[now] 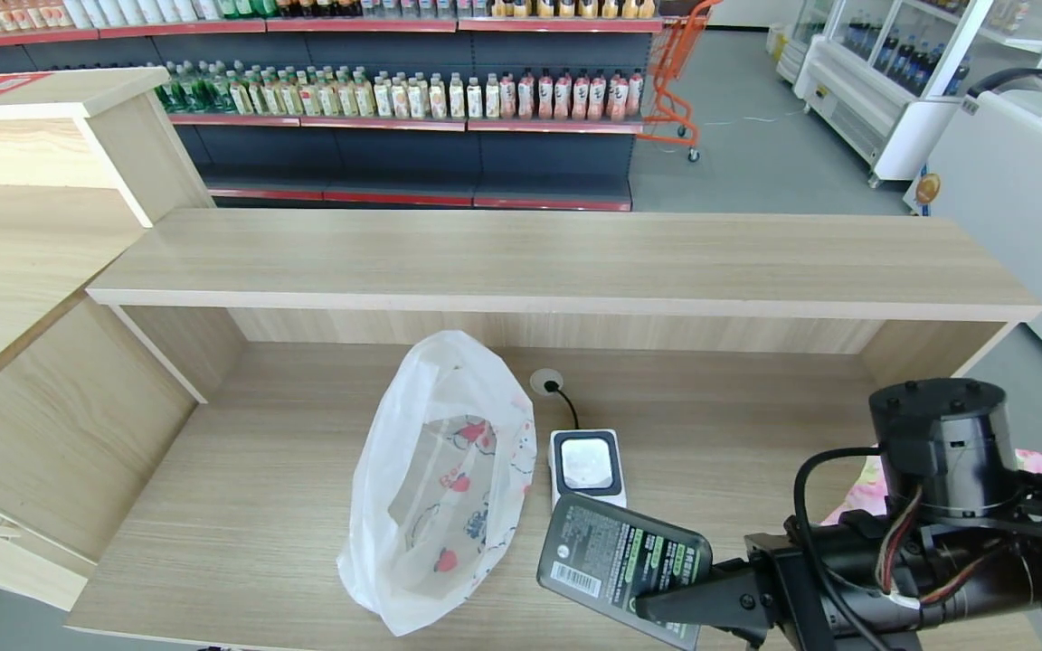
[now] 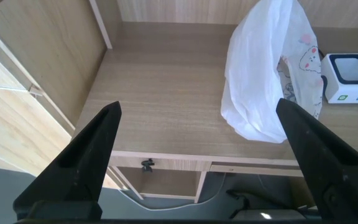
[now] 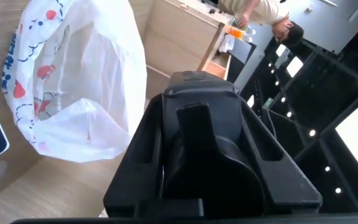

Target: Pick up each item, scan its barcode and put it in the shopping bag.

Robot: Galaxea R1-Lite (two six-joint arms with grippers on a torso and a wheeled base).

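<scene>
The shopping bag [image 1: 435,479] stands on the lower counter [image 1: 241,506], left of centre. The scanner [image 1: 586,463] sits just beside it on the right (its cable [image 1: 566,407] runs back to a port [image 1: 546,381] behind). The pouch [image 1: 616,556], in the right gripper [image 1: 666,604], is in front of the scanner. A raised ledge [image 1: 557,262] spans behind.

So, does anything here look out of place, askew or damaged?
Nothing is spilled or damaged. Only the dark flat packet in the right gripper is tilted, with its barcode facing up, not toward the window of the white box scanner.
</scene>
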